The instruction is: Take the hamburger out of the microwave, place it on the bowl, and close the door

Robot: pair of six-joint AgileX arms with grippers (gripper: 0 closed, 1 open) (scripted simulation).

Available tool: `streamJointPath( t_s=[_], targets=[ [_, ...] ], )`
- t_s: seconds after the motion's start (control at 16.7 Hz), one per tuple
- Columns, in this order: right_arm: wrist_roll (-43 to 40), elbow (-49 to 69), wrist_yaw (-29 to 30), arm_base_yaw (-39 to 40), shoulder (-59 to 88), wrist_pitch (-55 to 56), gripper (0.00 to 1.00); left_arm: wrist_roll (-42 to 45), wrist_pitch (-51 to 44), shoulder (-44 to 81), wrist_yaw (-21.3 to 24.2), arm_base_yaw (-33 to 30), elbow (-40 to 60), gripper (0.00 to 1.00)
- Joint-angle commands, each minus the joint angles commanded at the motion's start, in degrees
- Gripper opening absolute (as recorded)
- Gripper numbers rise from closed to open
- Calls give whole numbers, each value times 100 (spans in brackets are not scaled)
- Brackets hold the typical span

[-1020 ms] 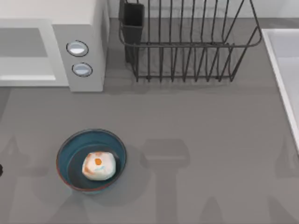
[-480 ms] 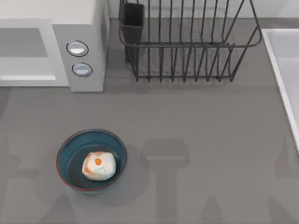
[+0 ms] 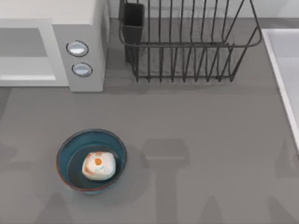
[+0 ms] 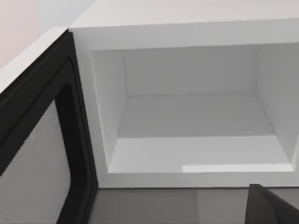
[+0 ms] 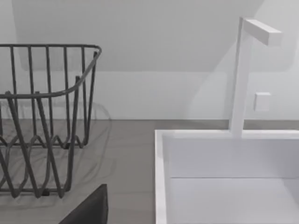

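Far left, door [image 4: 32,154]: swung wide open, clear of the cavity.
Microwave [image 3: 77,51]: cavity bare inside, as the left wrist view shows.
Left gripper [image 4: 268,207]: faces the cavity from close by; open or closed cannot be told.
Change: a dark tip at the top view's left edge a second ago is gone, so the left arm has drawn off from the bowl.
Bowl [image 3: 63,154]: front left of the table.
Hamburger [image 3: 98,165]: lies inside the bowl, unmoved over the last second.
Meaning: placing looks done; only closing the door is left.
Rack [image 3: 187,46]: behind, untouched.
Right gripper [image 5: 88,210]: parked near the sink [image 5: 161,177]; state cannot be told.
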Motion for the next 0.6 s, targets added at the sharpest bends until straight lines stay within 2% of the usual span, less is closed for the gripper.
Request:
streamJointPath(
  t_s=[0.18, 0.6],
  targets=[
    [0, 0, 0, 0, 0, 0, 100, 774, -826, 1270, 231, 549, 1207, 0],
    [0, 0, 0, 0, 0, 0, 100, 2894, -3183, 5190, 697, 1887, 4700, 0]
  ],
)
